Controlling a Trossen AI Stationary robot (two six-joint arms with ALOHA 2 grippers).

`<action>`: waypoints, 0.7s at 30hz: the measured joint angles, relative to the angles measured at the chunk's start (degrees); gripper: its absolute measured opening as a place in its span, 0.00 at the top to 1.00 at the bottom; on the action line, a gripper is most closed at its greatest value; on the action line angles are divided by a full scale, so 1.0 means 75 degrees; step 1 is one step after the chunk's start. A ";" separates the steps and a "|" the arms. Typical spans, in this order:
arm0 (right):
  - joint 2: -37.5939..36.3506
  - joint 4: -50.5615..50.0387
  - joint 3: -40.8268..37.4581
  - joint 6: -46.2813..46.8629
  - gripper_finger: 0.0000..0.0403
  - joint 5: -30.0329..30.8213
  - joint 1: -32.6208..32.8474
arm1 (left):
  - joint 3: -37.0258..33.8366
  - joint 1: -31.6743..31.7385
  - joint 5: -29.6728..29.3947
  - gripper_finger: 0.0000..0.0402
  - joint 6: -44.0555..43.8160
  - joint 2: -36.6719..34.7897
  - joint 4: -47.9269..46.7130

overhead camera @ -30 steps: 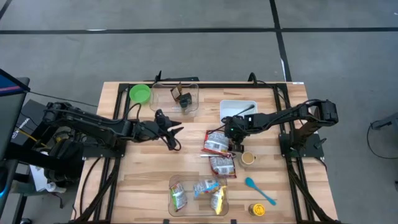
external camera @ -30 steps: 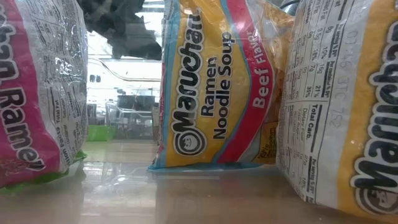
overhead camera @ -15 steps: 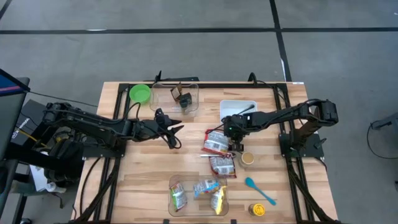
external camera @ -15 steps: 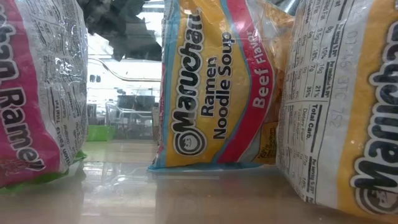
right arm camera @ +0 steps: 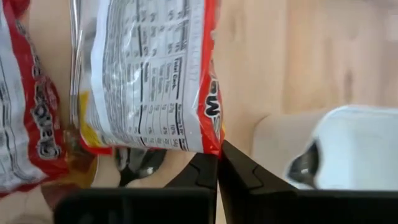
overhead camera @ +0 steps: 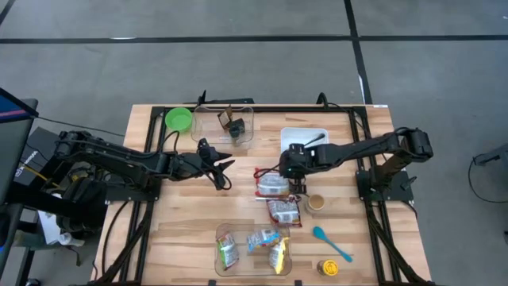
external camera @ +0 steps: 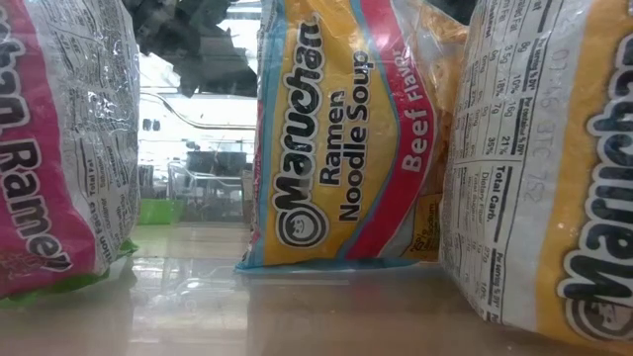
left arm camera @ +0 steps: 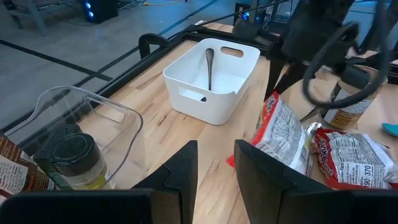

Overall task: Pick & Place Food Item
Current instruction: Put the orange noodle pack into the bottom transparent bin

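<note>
Wooden table (overhead camera: 190, 218) under both arms. Right gripper (overhead camera: 291, 176) at centre, fingers pinched shut on the red-edged ramen packet (overhead camera: 272, 185), at 10 o'clock of its twin. Left gripper (overhead camera: 225, 165) at 9 o'clock, slightly parted, empty.

A green bowl (overhead camera: 178, 119) sits at the far left corner of the wooden bench (overhead camera: 182, 214). Beside it stands a clear box (overhead camera: 223, 125) with a dark-lidded jar (left arm camera: 75, 162) inside. A white bin (overhead camera: 304, 141) farther right holds a spoon (left arm camera: 209, 65). A brown-topped cup (overhead camera: 317, 202) stands near the right side, with a blue spoon (overhead camera: 330, 242) and a yellow-lidded jar (overhead camera: 328, 268) toward the near right corner.
</note>
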 joint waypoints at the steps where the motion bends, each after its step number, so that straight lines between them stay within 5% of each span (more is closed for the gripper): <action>1: 0.0000 -0.0086 0.0111 -0.0003 1.00 0.0158 0.0067 | 0.0000 0.0000 0.0000 0.75 -0.0001 0.0000 0.0001; 21: 0.0000 -0.0682 0.1591 -0.0072 1.00 0.3031 0.1027 | 0.0000 0.0000 0.0006 0.75 -0.0075 0.0000 -0.0004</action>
